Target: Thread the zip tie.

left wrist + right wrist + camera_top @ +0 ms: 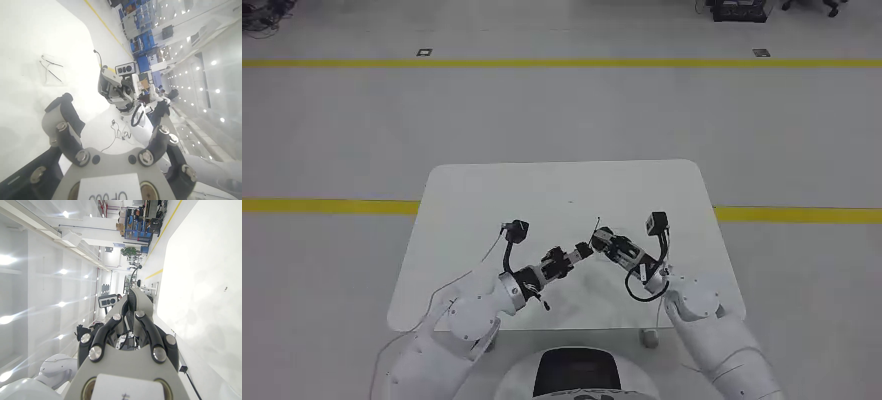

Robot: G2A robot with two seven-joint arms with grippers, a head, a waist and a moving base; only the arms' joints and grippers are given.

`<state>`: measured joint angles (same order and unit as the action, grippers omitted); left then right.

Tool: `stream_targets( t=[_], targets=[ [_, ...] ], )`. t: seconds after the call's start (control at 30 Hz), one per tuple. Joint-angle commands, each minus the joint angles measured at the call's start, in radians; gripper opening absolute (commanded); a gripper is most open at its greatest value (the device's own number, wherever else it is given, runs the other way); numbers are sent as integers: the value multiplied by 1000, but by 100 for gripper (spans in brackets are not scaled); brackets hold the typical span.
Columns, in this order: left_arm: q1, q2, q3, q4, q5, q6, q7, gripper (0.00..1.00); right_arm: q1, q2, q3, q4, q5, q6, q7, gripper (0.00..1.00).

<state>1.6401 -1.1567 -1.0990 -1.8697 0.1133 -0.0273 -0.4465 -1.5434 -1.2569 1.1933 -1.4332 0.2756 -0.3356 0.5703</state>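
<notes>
Two grippers tip to tip above one white table; one of them holds a zip tie.

Nearest the robot, the left gripper (pixel 579 252) hangs over the table (pixel 542 190) with its two fingers (pixel 62 111) spread wide and nothing between them. Just beyond it, the right gripper (pixel 599 240) faces it with both fingers pressed together on one black zip tie (pixel 99 57). The tie curves up out of the fingertips, its head at the free end. Farther out on the tabletop lies one clear bag (pixel 58 72). In it two dark ties (pixel 53 64) lie crossed, with perhaps a third, pale one, though I cannot tell for sure.
</notes>
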Motion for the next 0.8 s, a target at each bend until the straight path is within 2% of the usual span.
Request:
stream_targets(
  t=[0.0,0.1,0.17,0.37,0.6,0.77],
  targets=[
    [-5,-2,12,15,-47,-7,-15,100,1,-2,-12,-1,-2,1,-11,0],
    [-18,-4,20,43,-124,-16,-41,100,10,-7,-31,13,25,-2,-11,0],
    [-29,-3,22,51,-107,-22,-35,100,19,-8,-37,21,-2,-4,-23,0],
    [-29,-3,22,51,-107,-22,-35,100,19,-8,-37,21,-2,-3,-25,0],
    [-37,-7,33,92,-208,-42,-10,100,14,-7,-42,10,37,-2,4,0],
    [-45,-7,33,98,-199,-58,7,100,17,-6,-41,11,29,1,3,0]
  ],
)
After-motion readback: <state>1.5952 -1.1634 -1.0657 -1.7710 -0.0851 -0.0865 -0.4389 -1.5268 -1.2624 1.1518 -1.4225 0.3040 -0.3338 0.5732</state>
